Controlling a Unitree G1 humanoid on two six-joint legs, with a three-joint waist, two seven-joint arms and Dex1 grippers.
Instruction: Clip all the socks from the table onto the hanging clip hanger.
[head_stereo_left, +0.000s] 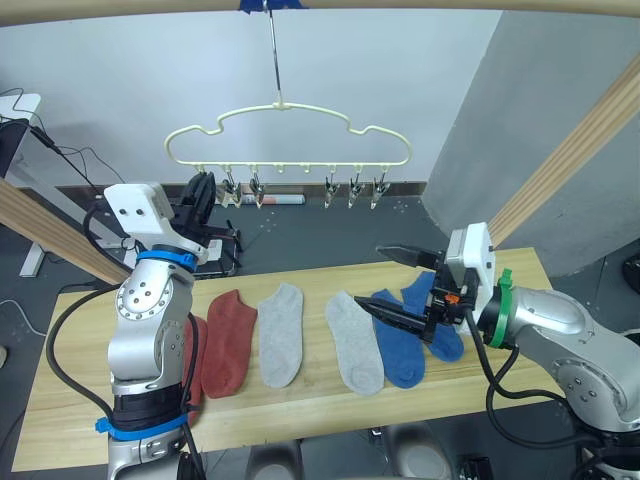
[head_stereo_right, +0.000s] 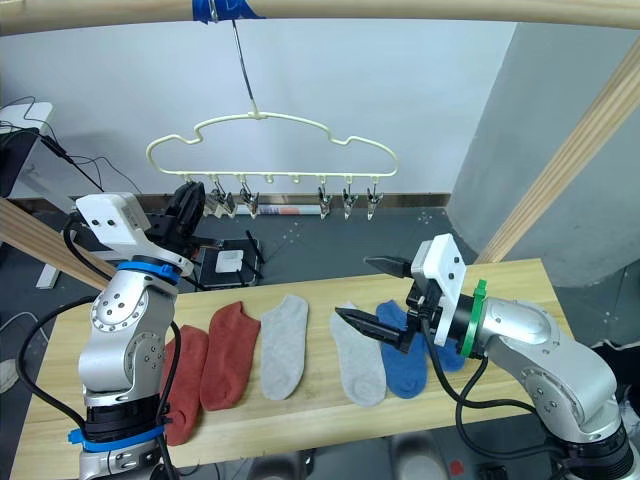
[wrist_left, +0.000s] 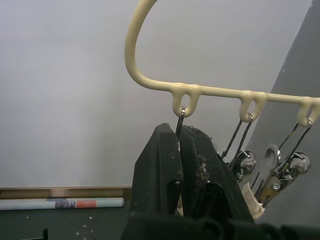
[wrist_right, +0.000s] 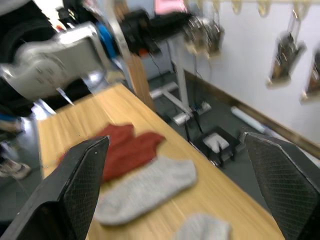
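Six socks lie flat in a row on the pale wood worktop (head_stereo_left: 300, 405): two rust-red socks (head_stereo_left: 228, 340), two grey socks (head_stereo_left: 282, 334) and two blue socks (head_stereo_left: 400, 345). Above them, a pale-yellow wavy clip hanger (head_stereo_left: 288, 135) hangs by its metal hook, its small metal clips (head_stereo_left: 352, 190) bare of socks.

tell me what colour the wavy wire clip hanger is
Pale yellow wavy wire clip hanger; clearest in the left wrist view.

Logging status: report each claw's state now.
Left claw: shut on the hanger's end clip.
Right claw: open, empty.

Socks (head_stereo_left: 280, 333) rust-red, grey, blue; clip hanger (head_stereo_left: 288, 133) pale yellow; table (head_stereo_left: 300, 405) pale wood.
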